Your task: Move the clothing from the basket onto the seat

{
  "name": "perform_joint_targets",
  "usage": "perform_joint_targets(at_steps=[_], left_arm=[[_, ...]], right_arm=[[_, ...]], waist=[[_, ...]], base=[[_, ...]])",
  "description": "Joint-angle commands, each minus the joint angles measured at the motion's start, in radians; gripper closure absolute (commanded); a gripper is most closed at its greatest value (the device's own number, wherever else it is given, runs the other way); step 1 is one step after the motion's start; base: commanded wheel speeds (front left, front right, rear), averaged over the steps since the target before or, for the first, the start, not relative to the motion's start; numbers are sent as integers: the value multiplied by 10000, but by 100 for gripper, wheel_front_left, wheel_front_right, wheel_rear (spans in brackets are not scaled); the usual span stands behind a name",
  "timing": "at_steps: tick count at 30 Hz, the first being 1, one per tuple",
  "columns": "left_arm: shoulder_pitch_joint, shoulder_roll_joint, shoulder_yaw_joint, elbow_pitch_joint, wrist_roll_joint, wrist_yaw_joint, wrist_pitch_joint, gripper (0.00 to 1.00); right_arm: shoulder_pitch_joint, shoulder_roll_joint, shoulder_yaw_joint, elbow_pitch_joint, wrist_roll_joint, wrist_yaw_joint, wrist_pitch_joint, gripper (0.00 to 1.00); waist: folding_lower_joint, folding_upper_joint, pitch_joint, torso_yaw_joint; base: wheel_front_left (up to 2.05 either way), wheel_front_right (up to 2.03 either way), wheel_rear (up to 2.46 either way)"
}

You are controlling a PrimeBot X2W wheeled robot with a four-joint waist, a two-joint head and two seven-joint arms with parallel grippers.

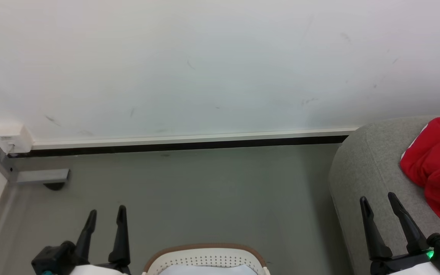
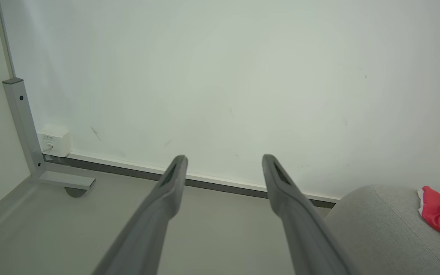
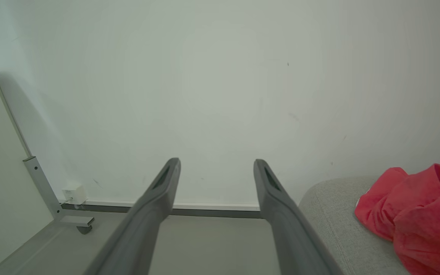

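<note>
At the bottom centre of the head view is the far end of the basket (image 1: pixel 204 255), with its brown rim curving toward the wall. What lies inside it I cannot tell. The left gripper (image 1: pixel 107 210) stands at the lower left and the right gripper (image 1: pixel 377 197) at the lower right. Both have their fingers spread wide and hold nothing.

The right gripper is in front of the seat (image 1: pixel 357 175), which fills the right side. On the seat lies the clothing (image 1: pixel 439 172), a crumpled red heap. Its long axis runs from upper left to lower right, and it is cut off by the right edge of the frame. A white trim patch (image 1: pixel 414 144) is at its upper left end.

The right wrist view shows the folds of the heap (image 3: pixel 418 214) larger, at the lower right. The left wrist view shows an upright metal post (image 2: pixel 21 122) at the left. Beside its foot a small white box (image 2: pixel 54 139) sits on the wall (image 2: pixel 220 76).
</note>
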Motion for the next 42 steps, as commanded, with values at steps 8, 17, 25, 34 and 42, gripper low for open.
perform_joint_targets(at_steps=[8, 17, 25, 34, 42], left_arm=[[151, -309, 355, 236, 677, -407, -7, 0], [204, -569, 670, 415, 1092, -671, -7, 0], [214, -742, 930, 550, 1162, -845, -7, 0], [179, -894, 996, 716, 1190, -969, 3, 100], [153, -1053, 1181, 1001, 174, -1128, 340, 100]], right_arm=[[-175, -51, 113, 158, 126, -23, -120, 0], [-210, -39, 141, 247, 200, -23, -161, 0], [-156, 11, 160, 244, 268, -23, -154, 0], [-35, 64, 222, 333, 250, 2, -97, 100], [79, 209, 61, 570, 1272, 1, 170, 100]], waist=[[0, -1, -60, -20], [0, -1, -88, -4], [0, -1, -140, -41], [0, -1, -153, -99], [0, -1, -140, -64]], base=[[0, 0, 0], [0, 0, 0], [0, 0, 0], [0, 0, 0], [0, 0, 0]])
